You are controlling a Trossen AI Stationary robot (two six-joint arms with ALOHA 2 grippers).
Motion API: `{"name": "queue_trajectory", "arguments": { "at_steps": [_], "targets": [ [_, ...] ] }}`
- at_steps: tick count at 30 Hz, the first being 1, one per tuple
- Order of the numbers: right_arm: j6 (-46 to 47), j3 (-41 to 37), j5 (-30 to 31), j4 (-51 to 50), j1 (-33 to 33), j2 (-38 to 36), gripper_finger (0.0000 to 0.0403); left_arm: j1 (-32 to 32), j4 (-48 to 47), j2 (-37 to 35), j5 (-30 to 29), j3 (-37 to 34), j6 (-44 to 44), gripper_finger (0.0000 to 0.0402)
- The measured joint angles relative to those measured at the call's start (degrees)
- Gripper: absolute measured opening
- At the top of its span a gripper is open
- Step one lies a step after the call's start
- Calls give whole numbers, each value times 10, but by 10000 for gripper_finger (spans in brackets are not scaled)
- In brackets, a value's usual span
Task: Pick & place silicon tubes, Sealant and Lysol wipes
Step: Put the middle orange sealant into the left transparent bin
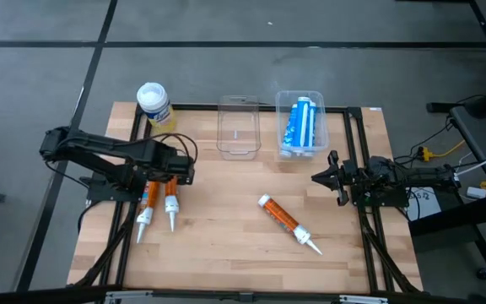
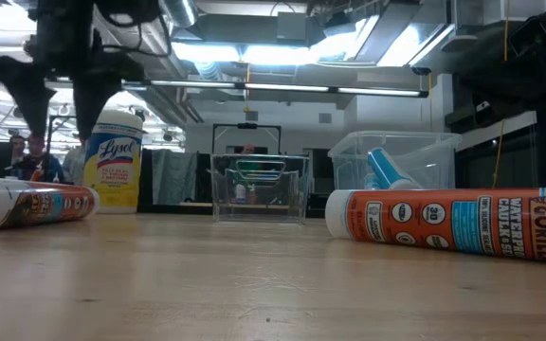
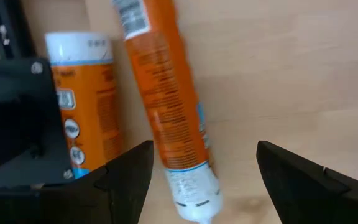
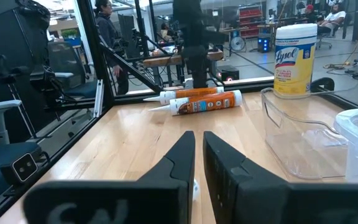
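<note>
Two orange sealant tubes lie side by side on the wooden table at the left, nozzles toward the near edge. My left gripper hangs open above them, pointing down. Its fingers straddle one tube from above without touching it, and the other tube lies beside it. A third orange tube lies mid-table. The Lysol wipes stand upright at the far left. My right gripper waits shut at the right, pointing level.
An empty clear bin and a clear bin holding blue-and-white tubes stand at the far edge. Black frame rails run along the table's sides. People show in the room beyond.
</note>
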Motion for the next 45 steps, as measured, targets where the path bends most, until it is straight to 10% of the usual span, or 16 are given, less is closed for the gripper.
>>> {"name": "queue_trajectory", "arguments": {
  "at_steps": [45],
  "targets": [
    [0, 0, 0, 0, 0, 0, 35, 0, 216, 28, 58, -222, -104, 278]
  ]
}}
